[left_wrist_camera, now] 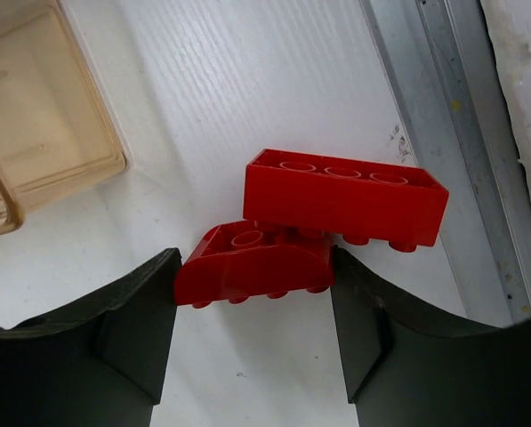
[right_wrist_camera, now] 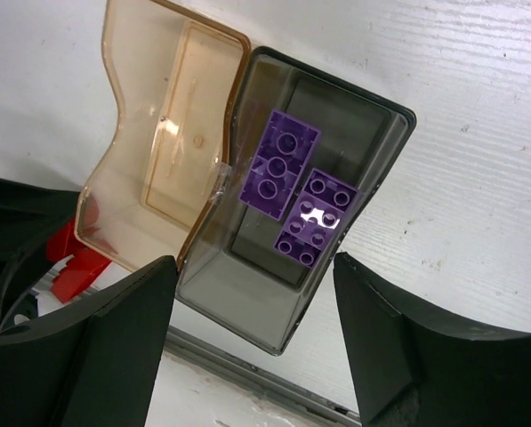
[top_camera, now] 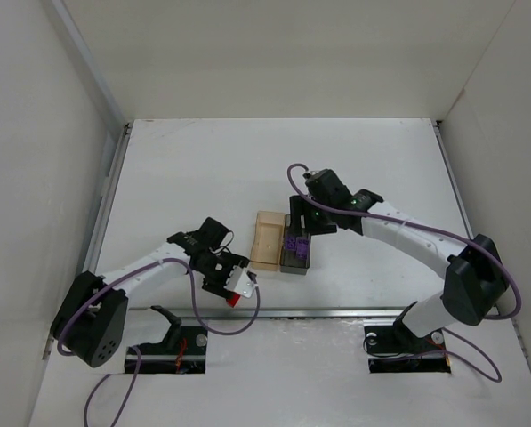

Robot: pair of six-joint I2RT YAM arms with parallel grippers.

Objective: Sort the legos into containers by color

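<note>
In the left wrist view my left gripper (left_wrist_camera: 254,258) has a fingertip touching each end of a curved red lego (left_wrist_camera: 252,267) that lies on the table. A second, rectangular red lego (left_wrist_camera: 345,196) leans against it. From above, the left gripper (top_camera: 237,289) is near the front rail. The amber container (right_wrist_camera: 158,151) is empty. The dark grey container (right_wrist_camera: 398,116) joined to it holds two purple legos (right_wrist_camera: 280,167) (right_wrist_camera: 317,218). My right gripper (right_wrist_camera: 256,267) is open and empty, hovering above the grey container (top_camera: 298,260).
A metal rail (left_wrist_camera: 443,133) runs along the table's front edge, just right of the red legos. The amber container (left_wrist_camera: 43,133) stands a short way from them. White walls enclose the table on three sides.
</note>
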